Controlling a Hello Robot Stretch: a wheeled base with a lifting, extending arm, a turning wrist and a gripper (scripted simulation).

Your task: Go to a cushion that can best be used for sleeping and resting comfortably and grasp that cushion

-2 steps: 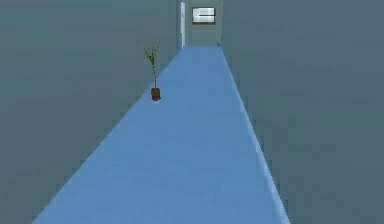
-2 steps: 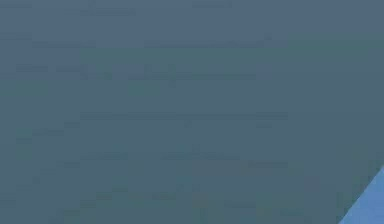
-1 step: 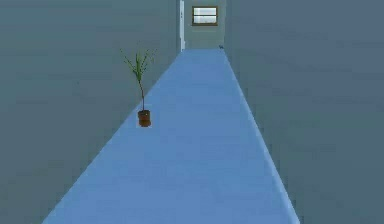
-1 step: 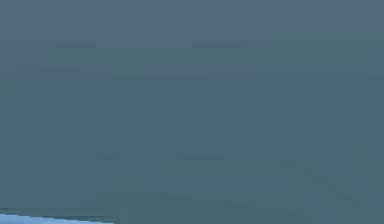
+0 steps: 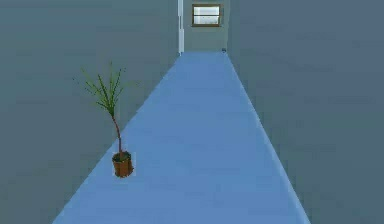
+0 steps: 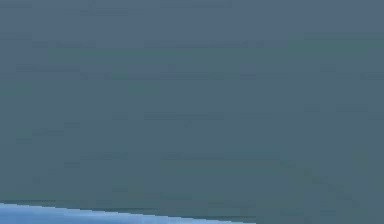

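As I look along the smooth blue floor [image 5: 200, 130], a spiky plant [image 5: 108, 98] in a round brown pot [image 5: 122, 165] stands at ten o'clock; the gripper's state I cannot tell.

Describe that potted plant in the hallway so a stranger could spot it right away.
Find the long corridor with the blue floor between grey walls. On the forward view's left, by the wall's foot, stands the potted plant: a thin stem, spiky green leaves, small reddish-brown pot. Unlike the framed window at the far end, it sits on the floor.
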